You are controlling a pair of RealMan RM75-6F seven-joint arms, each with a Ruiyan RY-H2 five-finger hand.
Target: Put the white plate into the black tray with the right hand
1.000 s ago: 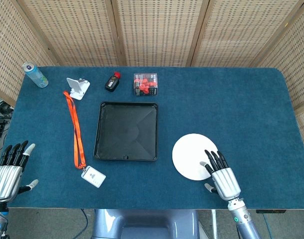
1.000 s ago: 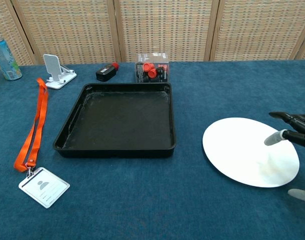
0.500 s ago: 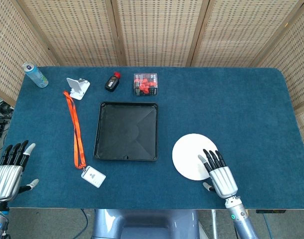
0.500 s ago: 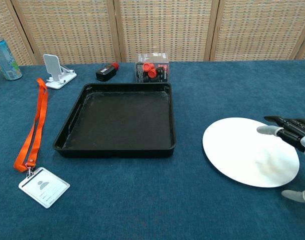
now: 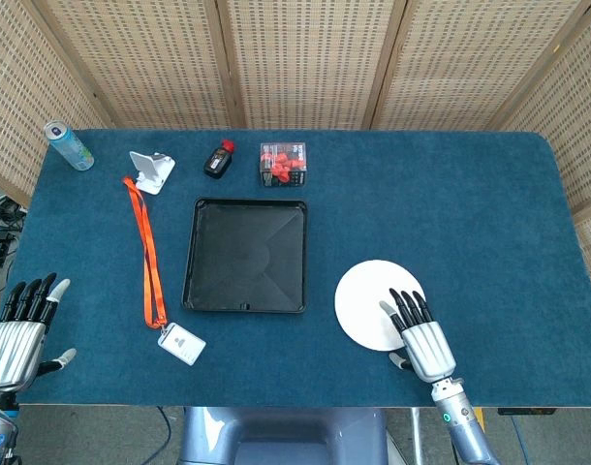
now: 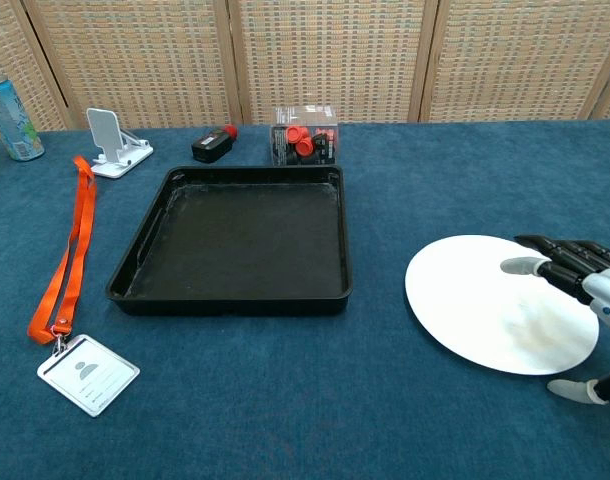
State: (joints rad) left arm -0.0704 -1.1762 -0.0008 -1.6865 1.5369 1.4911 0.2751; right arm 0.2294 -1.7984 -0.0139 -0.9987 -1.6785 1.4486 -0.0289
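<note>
The white plate (image 5: 372, 301) (image 6: 485, 297) lies flat on the blue cloth, to the right of the black tray (image 5: 245, 255) (image 6: 240, 238), which is empty. My right hand (image 5: 420, 337) (image 6: 575, 285) hovers over the plate's near right part, fingers spread and stretched out above it, thumb off the plate's edge; it holds nothing. My left hand (image 5: 17, 334) is held open above the near left corner of the table, seen only in the head view.
An orange lanyard (image 5: 145, 252) with a badge (image 6: 87, 373) lies left of the tray. Behind the tray stand a white phone stand (image 5: 152, 171), a small black device (image 5: 218, 159), a box of red caps (image 5: 283, 164) and a can (image 5: 67, 145).
My right hand has slid left, further over the plate. The plate, the tray and the left hand have not moved.
</note>
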